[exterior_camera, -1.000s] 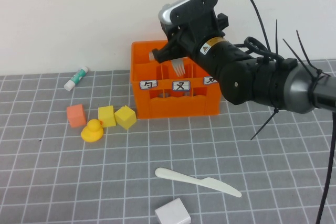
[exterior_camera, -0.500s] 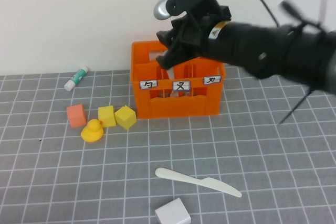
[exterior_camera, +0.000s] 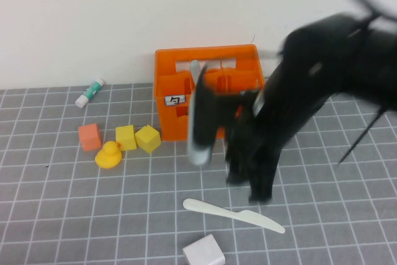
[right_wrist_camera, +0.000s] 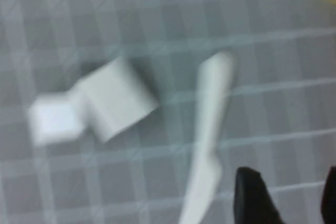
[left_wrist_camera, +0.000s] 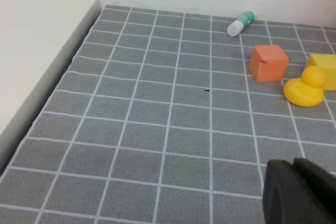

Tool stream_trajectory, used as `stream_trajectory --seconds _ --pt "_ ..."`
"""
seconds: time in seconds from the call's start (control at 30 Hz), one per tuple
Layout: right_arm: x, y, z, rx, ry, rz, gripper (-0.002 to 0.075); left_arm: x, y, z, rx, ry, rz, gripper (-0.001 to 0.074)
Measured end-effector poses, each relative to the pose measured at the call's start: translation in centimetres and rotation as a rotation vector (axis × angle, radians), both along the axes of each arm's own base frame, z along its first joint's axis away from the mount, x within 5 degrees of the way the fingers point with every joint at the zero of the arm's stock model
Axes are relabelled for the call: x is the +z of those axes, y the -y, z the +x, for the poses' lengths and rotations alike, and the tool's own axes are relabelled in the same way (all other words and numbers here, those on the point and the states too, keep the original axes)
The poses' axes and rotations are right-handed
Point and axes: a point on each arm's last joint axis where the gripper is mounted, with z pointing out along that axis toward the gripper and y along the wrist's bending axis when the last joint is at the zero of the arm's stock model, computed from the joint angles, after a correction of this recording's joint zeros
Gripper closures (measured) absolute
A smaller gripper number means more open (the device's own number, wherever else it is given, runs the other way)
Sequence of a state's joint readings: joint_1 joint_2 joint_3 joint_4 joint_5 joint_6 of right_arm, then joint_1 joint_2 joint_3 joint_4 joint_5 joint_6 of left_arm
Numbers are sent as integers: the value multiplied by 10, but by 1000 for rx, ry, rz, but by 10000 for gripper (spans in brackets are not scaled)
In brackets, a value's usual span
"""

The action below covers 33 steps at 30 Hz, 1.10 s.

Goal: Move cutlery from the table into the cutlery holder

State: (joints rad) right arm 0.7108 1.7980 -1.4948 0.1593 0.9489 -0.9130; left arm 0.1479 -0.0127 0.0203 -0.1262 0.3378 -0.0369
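White block [exterior_camera: 203, 251] nearest, cream knife [exterior_camera: 233, 214] flat on the table [exterior_camera: 93, 215] just behind; right gripper [exterior_camera: 245, 187] above the knife, empty, fingers apart; orange crate [exterior_camera: 180, 82] farther back; left gripper [left_wrist_camera: 299, 192] well above table height, closed.

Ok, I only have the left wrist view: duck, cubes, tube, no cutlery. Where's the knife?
Observer: The knife lies flat on the table, in front of the cutlery holder, with a white cube close beside it.
Operator: And where's the right arm?
Observer: The right gripper is over the table close to the knife, fingers open, holding nothing.
Operator: Is the left gripper in its way?
Observer: Unlikely. The left gripper does not show in the high view at all. It sits off on the side of the yellow duck, away from the knife.
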Motion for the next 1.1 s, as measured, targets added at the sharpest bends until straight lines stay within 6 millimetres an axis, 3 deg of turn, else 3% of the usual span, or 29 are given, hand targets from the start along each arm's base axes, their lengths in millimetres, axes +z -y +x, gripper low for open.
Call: stream_trajectory --seconds 0.1,0.23,0.53,0.87,1.1 --pt "-20 -17 -13 68 -13 -124 473 0 0 0 0 0 0 736" --pt "-49 -35 -9 -36 -11 -144 473 0 0 0 0 0 0 736" --pt "-100 -48 6 -162 -64 -187 272 0 0 0 0 0 0 736" --pt "-123 -77 35 -239 -86 -199 260 0 0 0 0 0 0 736" --pt "-142 -87 44 -240 -143 -284 265 0 0 0 0 0 0 736"
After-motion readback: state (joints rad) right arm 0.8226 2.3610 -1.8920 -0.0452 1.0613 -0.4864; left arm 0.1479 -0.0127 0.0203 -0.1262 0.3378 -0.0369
